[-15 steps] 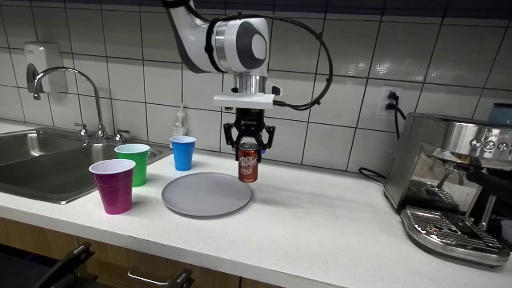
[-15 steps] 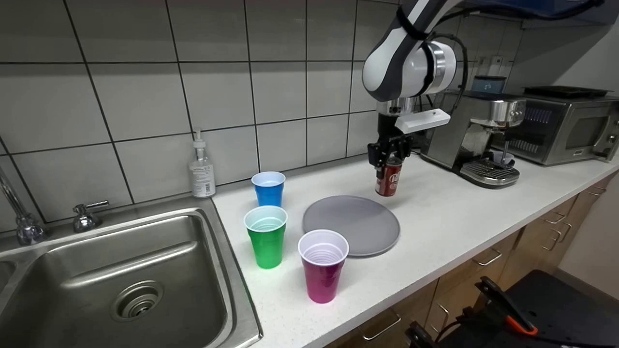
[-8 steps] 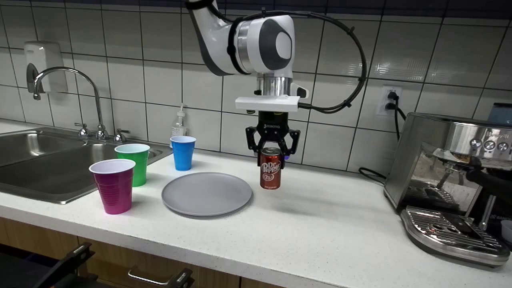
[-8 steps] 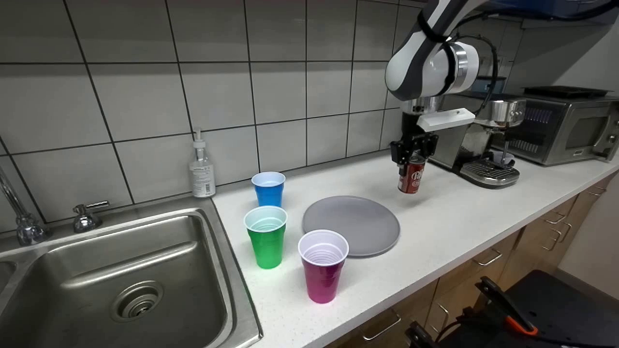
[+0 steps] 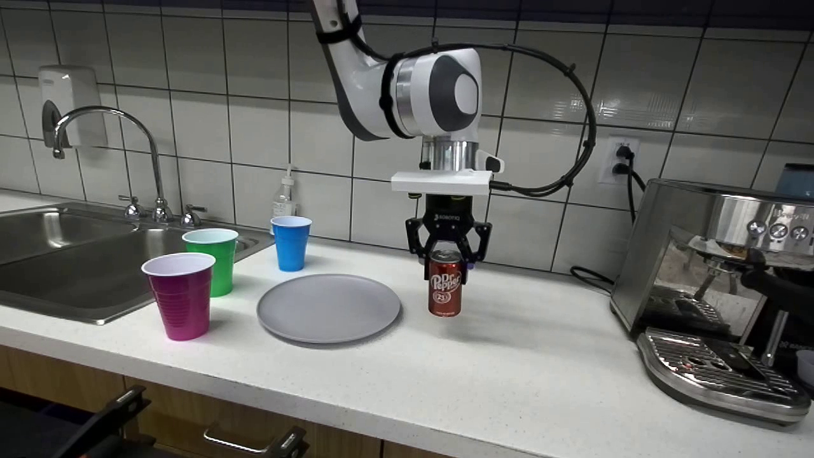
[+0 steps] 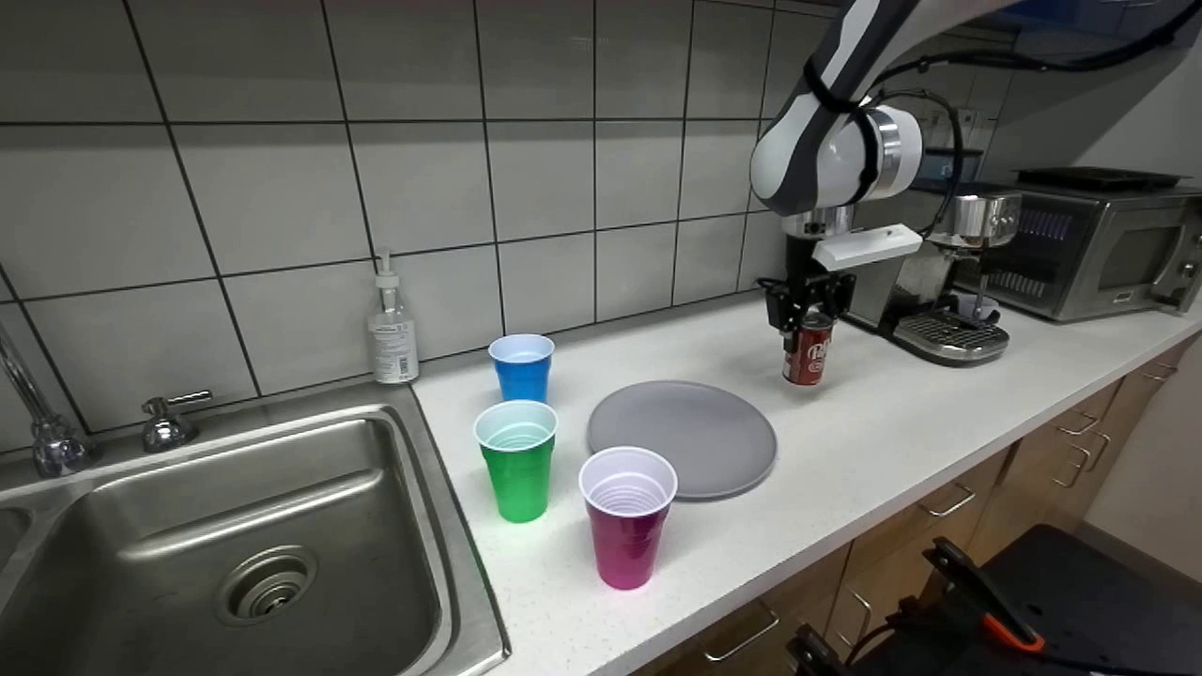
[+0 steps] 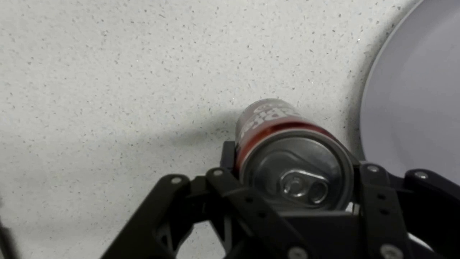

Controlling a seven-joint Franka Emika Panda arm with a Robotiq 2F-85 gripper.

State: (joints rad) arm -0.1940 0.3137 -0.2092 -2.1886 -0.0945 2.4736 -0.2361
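The gripper (image 5: 446,272) clasps the upper part of the Dr Pepper can (image 5: 445,287), its jaws parted by the can's width, and holds it upright a little above the speckled white countertop (image 5: 509,375); the base does not touch it. Near the can, but apart from it, lies a gray plate (image 5: 329,308), and past that stand a blue plastic cup (image 5: 291,245), a green plastic cup (image 5: 221,266) and a magenta plastic cup (image 5: 182,299). Farther off are the stainless-steel sink (image 6: 462,554) and, on the opposite side, an espresso machine (image 5: 668,273).

The gripper (image 5: 446,272) and red can (image 5: 444,294) have moved farther from the gray plate (image 5: 329,309). Both are now lower, nearer the counter (image 5: 509,375).
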